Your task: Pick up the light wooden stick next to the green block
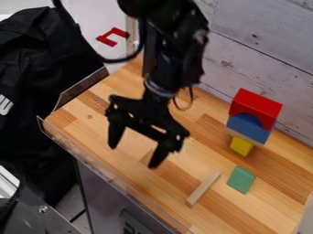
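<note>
1. Tabletop [89, 137]: one, of light wood in strips of mixed tone; a clear rim [111, 176] runs along its near left edge.
2. Wall [263, 43]: one, of pale, worn planks, behind the tabletop.
3. Black cloth [36, 87]: one, with a white mark, beside the tabletop at the left of the view.
4. Red bracket [104, 40]: one, angular, on the pale surface past the tabletop's far end.
5. Arm: one, black, entering from the top edge, with a dark cable beside it.
6. Hand [132, 156]: one, fingers spread wide, nothing between them; above the left part of the tabletop.
7. Stack: one, four pieces, near the wall at the right. From the top: one red arch [260, 103], one blue block [243, 126], one thin slat [236, 134], one yellow block [241, 146]. The blue block's rounded top sits in the arch's hollow.
8. Green block [241, 179]: one, on the tabletop, nearer the camera than the stack.
9. Stick [203, 188]: one, plain wood, lying flat just beside the green block, apart from it.
</note>
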You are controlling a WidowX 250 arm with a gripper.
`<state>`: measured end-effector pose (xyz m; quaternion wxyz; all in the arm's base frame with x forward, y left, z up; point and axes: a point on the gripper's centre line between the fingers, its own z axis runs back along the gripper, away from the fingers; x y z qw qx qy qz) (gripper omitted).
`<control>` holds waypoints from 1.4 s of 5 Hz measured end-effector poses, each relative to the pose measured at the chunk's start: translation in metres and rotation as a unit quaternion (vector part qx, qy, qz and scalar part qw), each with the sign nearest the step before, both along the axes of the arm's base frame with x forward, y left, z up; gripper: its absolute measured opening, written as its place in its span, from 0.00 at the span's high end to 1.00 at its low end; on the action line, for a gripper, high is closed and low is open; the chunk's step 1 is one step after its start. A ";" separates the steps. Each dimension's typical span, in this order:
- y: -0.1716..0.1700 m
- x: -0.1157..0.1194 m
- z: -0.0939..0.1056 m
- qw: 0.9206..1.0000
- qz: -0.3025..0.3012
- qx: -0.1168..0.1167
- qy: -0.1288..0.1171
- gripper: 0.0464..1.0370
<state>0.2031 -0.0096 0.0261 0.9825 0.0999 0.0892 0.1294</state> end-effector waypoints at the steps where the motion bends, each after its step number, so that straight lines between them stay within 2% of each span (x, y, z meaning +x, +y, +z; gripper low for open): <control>1: -0.011 -0.001 -0.001 1.000 -0.017 -0.007 -0.002 0.04; 2: -0.021 0.002 0.001 0.999 -0.028 -0.020 -0.005 0.04; 4: -0.056 0.013 0.005 0.994 -0.080 -0.075 -0.023 0.04; 5: -0.071 0.010 -0.004 0.991 -0.109 -0.082 -0.010 0.04; 7: -0.080 0.013 -0.007 0.987 -0.133 -0.086 -0.022 0.04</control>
